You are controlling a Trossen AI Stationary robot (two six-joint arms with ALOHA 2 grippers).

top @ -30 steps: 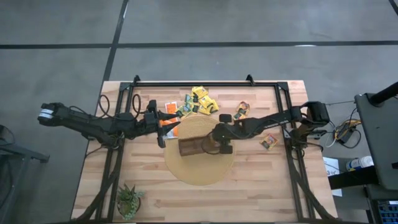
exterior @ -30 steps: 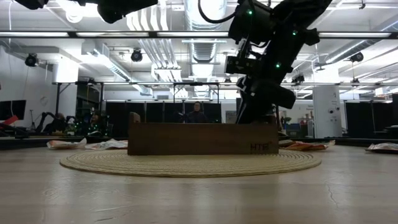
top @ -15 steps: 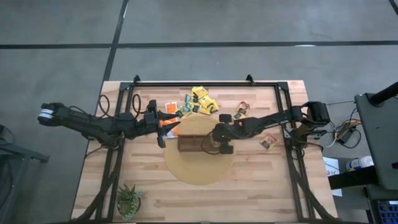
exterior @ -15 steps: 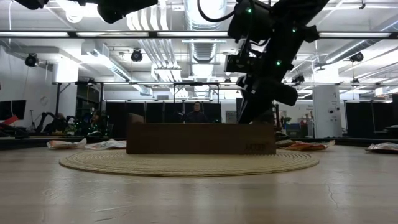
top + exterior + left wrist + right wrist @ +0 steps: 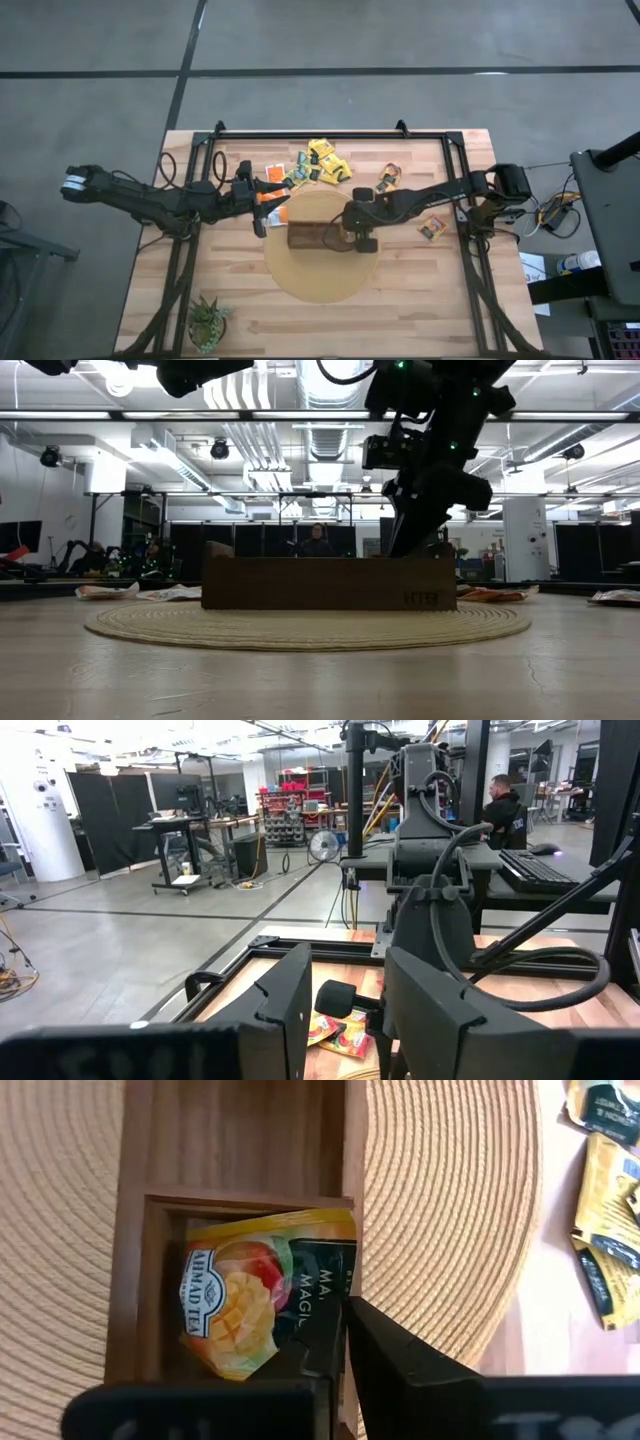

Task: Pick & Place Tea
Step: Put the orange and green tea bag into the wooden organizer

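While flat, sachet lies askew in compartment.

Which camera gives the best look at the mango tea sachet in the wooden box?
The right wrist view: the mango sachet fills a compartment of the box, label readable, in the right gripper's shut jaws. From above the arm covers it; the low view shows only the box's wall; the left wrist misses it.

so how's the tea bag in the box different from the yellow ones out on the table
The mango sachet sits inside a compartment of the wooden box, tilted against its wall, while the yellow sachets lie loose on the bare table. The right gripper is shut on the mango sachet; nothing touches the yellow ones. The mango sachet has a fruit picture and a dark panel; the yellow ones look plainer. Both are small flat packets.
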